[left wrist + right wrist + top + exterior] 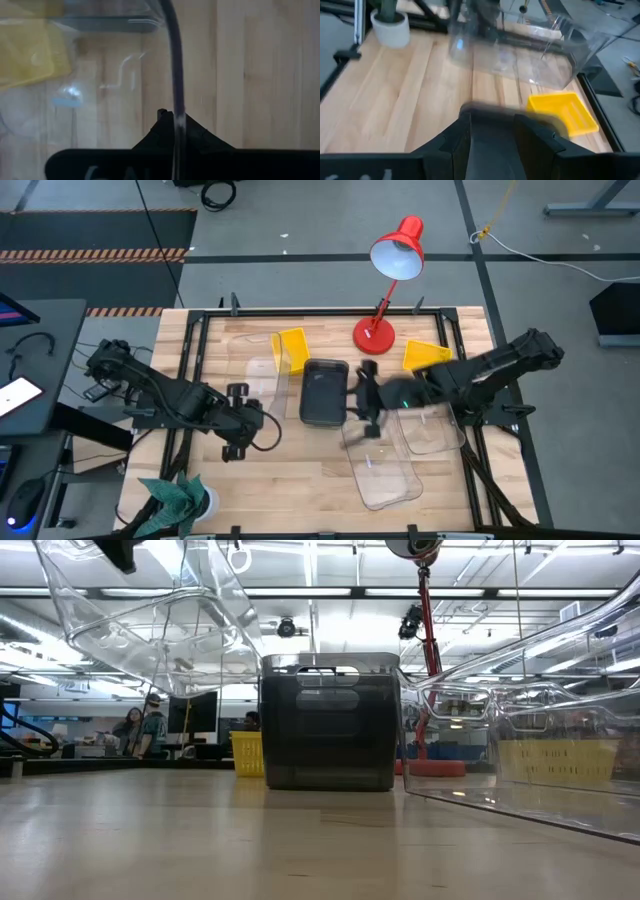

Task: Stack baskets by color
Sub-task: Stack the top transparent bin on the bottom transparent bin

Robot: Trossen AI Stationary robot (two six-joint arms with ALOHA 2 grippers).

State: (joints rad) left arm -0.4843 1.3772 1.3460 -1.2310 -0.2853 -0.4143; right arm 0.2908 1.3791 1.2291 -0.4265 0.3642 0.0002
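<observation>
My left gripper [250,422] [172,117] is shut on a clear basket [252,370] [150,630], which hangs in the air over the table's left half. The dark-grey basket [325,392] [328,725] rests by its bottom on the table's middle. My right gripper [360,404] [492,127] hovers open just to its right, and the dark-grey plastic shows blurred beyond the gap between the fingers. One yellow basket [292,348] [565,114] lies behind the dark one; another yellow basket [425,355] lies at the far right. Two more clear baskets [432,430] [385,475] lie on the right. My left gripper pinches the clear basket's wall at its rim [175,102] between the two fingers, and the rim runs on straight away from the fingertips. The fingers slant steeply down from the table's left side. The basket is lifted clear of the table and hangs tilted.
A red desk lamp [385,290] stands at the far edge behind the baskets. A potted plant [180,500] sits at the near left corner. Black frame rails [200,350] run along the table's sides. Bare wood lies between the plant and the near clear basket.
</observation>
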